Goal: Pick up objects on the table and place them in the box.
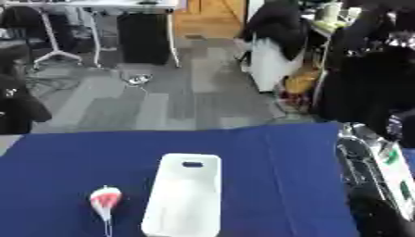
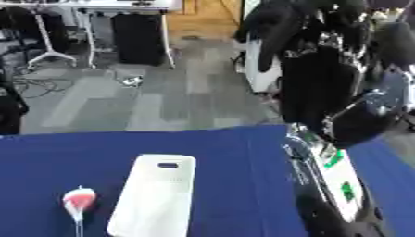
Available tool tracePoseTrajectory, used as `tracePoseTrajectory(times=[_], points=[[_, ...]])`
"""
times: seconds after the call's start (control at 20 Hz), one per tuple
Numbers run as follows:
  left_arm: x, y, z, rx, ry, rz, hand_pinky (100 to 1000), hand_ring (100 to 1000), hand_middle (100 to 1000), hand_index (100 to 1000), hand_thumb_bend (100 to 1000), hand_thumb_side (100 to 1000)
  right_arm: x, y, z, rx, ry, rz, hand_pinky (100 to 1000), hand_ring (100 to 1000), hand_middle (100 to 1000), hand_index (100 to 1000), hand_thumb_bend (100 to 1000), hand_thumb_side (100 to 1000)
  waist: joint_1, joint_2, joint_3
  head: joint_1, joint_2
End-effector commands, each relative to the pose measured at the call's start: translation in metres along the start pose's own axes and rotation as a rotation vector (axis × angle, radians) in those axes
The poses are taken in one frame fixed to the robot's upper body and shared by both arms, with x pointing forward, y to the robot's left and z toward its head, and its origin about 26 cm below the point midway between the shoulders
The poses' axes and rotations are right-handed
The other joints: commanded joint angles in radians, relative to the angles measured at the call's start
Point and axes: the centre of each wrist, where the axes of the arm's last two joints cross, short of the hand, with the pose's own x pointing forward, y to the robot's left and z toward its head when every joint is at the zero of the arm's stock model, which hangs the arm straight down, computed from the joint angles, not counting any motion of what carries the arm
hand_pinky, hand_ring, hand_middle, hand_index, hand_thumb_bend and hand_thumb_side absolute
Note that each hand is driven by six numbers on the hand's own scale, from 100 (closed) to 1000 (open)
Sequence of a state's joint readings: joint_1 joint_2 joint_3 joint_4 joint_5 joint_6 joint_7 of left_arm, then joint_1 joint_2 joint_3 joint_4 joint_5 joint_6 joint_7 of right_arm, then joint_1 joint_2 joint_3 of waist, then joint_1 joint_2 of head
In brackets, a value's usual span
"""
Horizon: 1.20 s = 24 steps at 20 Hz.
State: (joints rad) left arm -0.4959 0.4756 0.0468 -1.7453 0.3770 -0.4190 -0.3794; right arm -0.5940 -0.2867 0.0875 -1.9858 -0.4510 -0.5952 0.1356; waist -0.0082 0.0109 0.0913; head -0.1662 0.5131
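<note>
Box white, beside small red-white object; right hand raised well apart, grip unreadable, possibly empty.

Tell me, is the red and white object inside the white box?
No, the red object lies on the blue cloth left of the box.

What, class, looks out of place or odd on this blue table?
One thing stands out: the small red-and-white object lies on the blue table beside the white box, not inside it. The robot's right arm runs along the table's right edge; the right hand is visible. Nothing looks spilled or damaged.
</note>
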Motion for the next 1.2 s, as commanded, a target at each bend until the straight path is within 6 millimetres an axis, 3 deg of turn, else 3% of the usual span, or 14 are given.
tracePoseTrajectory(times=[0.05, 0.3, 0.45, 0.7, 1.2], points=[[0.006, 0.007, -0.004, -0.030, -0.005, -0.034, 504, 500, 748, 762, 100, 791, 0.004, -0.001, -0.006, 0.014, -0.016, 0.006, 280, 468, 624, 786, 100, 1000, 0.004, -0.009, 0.000, 0.010, -0.001], [0.006, 0.007, -0.004, -0.033, -0.004, -0.038, 507, 501, 750, 763, 100, 792, 0.004, -0.001, -0.006, 0.014, -0.013, 0.003, 280, 467, 619, 784, 100, 1000, 0.004, -0.009, -0.001, 0.013, 0.003], [0.005, 0.010, -0.003, -0.034, 0.001, -0.067, 514, 505, 753, 765, 100, 791, 0.004, -0.001, -0.005, 0.008, -0.014, -0.002, 280, 464, 593, 775, 100, 1000, 0.004, -0.010, -0.001, 0.031, 0.021], [-0.004, 0.020, 0.010, -0.030, 0.062, -0.182, 564, 522, 784, 850, 100, 814, 0.007, -0.008, -0.005, -0.025, -0.032, 0.062, 282, 453, 482, 671, 100, 1000, 0.007, -0.012, -0.001, 0.123, 0.070], [-0.010, 0.040, 0.028, -0.065, 0.161, -0.546, 646, 592, 821, 857, 108, 830, 0.006, -0.006, -0.006, -0.089, -0.050, 0.081, 271, 425, 427, 620, 100, 1000, 0.009, -0.011, -0.003, 0.085, 0.064]])
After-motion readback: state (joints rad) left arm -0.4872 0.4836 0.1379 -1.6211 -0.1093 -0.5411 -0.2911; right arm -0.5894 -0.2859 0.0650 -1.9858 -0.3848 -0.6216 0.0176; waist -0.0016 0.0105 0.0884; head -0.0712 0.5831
